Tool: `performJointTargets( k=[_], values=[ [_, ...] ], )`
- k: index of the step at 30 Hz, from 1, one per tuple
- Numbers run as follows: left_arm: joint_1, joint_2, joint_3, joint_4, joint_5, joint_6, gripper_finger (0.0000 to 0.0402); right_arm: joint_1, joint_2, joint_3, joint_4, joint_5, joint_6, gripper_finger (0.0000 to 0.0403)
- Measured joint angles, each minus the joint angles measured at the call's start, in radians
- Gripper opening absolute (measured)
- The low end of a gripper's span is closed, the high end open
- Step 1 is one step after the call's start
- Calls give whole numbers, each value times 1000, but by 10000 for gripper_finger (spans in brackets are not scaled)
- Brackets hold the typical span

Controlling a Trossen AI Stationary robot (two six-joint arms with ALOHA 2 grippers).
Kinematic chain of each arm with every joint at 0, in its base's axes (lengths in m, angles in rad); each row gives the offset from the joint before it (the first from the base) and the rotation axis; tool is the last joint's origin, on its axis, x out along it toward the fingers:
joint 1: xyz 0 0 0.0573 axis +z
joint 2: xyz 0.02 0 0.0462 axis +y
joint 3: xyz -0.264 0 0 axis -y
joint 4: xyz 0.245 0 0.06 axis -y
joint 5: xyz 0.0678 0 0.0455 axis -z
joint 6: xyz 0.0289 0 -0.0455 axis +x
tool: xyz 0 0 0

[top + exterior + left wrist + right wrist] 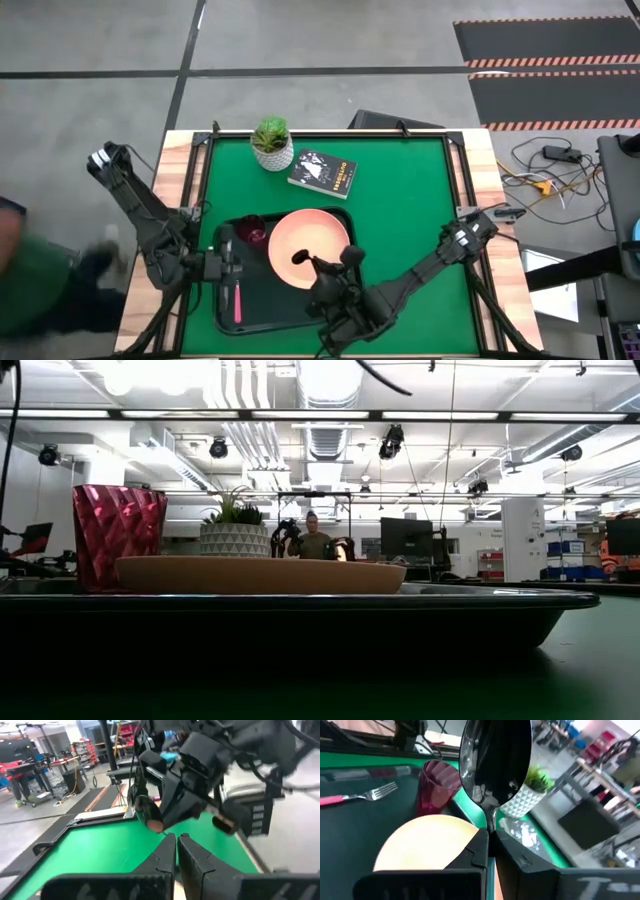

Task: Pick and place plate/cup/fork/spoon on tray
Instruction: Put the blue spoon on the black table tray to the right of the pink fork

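Spoon (495, 765) nearest; book (323, 173) cover writing unreadable.

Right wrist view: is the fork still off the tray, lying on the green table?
No. The fork lies on the dark floor of the tray, beside the cup and the plate.
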Motion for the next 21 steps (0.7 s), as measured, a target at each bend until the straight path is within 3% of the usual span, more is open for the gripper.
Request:
performJointTargets(
  k=[11, 21],
  values=[
    [42, 181, 0, 258, -23, -2, 12, 24, -4, -72, -42, 12, -42, 9],
    [147, 298, 3, 395, -30, -1, 151, 19, -5, -77, -135, 89, -43, 9]
  ],
)
